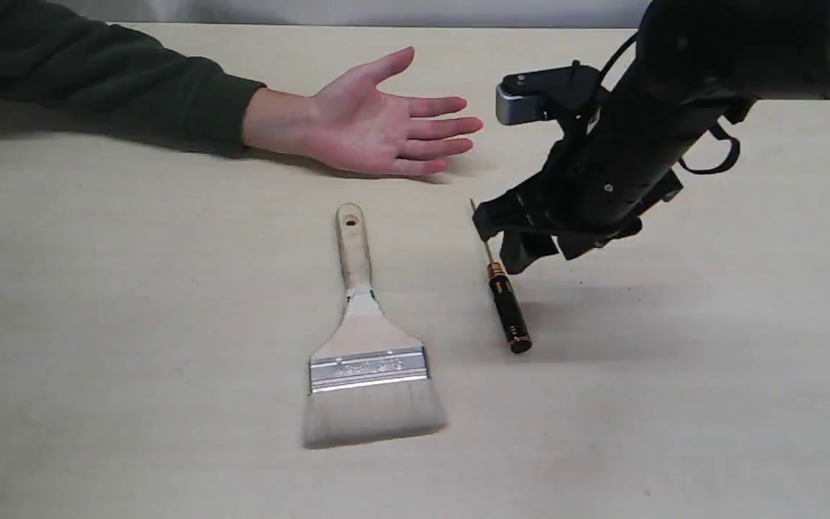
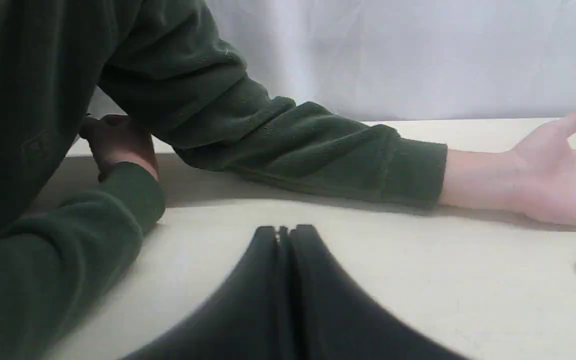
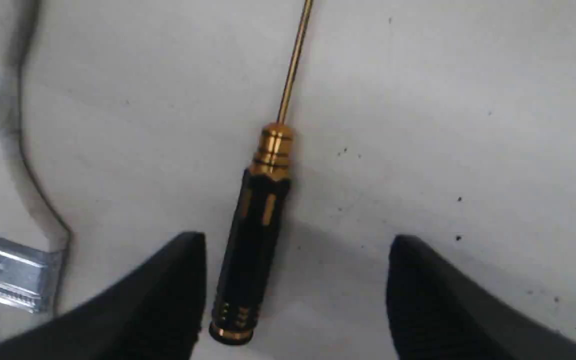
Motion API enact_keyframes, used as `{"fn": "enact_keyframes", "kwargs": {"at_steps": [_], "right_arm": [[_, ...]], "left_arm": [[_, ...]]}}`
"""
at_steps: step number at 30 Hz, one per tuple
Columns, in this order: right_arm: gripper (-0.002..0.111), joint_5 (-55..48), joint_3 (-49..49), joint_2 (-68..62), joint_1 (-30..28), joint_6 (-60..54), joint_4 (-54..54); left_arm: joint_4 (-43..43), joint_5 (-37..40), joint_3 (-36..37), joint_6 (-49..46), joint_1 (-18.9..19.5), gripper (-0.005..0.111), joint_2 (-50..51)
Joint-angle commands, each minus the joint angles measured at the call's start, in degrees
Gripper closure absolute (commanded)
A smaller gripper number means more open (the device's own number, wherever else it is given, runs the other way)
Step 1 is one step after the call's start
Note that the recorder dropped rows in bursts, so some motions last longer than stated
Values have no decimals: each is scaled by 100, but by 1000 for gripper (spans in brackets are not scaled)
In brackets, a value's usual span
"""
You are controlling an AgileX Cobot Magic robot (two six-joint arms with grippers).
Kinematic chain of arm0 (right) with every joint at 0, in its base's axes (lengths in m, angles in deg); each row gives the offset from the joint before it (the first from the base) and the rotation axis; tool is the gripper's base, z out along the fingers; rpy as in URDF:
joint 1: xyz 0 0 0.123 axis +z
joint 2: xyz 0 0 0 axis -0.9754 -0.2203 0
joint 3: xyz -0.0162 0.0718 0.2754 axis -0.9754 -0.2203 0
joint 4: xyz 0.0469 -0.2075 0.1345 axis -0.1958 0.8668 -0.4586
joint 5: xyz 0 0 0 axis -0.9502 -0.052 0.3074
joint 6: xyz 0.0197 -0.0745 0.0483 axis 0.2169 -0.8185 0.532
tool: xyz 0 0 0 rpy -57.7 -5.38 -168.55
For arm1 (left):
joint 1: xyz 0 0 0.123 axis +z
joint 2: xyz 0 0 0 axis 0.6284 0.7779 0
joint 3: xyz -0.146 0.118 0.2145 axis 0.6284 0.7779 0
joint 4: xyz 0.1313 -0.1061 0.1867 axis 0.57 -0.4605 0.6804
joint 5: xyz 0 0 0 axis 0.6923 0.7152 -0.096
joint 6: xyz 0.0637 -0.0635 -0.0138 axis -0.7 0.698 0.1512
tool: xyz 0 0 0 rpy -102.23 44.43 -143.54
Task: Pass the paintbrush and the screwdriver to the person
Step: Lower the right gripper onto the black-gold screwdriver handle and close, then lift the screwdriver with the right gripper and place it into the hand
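Between the spread fingers of the right pincer lies the screwdriver, flat on the table and untouched. It sits off centre, just beside 1 finger and well apart from the other. Its long axis runs straight ahead from the pincer, across the closing line, with the butt end nearest the wrist and the golden shaft pointing toward the person's open hand. That pincer stands part open and holds nothing; the grasp likely turns on centring over the black handle. Beyond the near finger lies the paintbrush, roughly parallel. The left pincer is pressed closed, empty and farther off, so the right arm is nearer. Count: 1 screwdriver, 1 paintbrush, 1 offered palm, 2 pincers.
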Motion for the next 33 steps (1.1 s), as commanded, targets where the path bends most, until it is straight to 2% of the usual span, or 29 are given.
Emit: {"fn": "enact_keyframes", "kwargs": {"at_steps": [1,9,17,21,25,31,33], "right_arm": [[52,-33,34,-202,79,-47,-77],[52,300,125,-518,541,466,407],[52,36,301,-876,543,686,493],[56,-25,301,-1059,543,686,493],[71,-60,301,-1130,543,650,610],[102,15,301,-1130,543,379,610],[104,32,301,-1120,543,329,610]], "left_arm": [[-21,-17,12,12,-11,107,-14],[-21,-17,12,12,-11,107,-14],[-21,-17,12,12,-11,107,-14],[-21,-17,12,12,-11,107,-14],[-21,-16,12,12,-11,107,-14],[-8,-19,12,12,-11,107,-14],[-8,-19,12,12,-11,107,-14]]}}
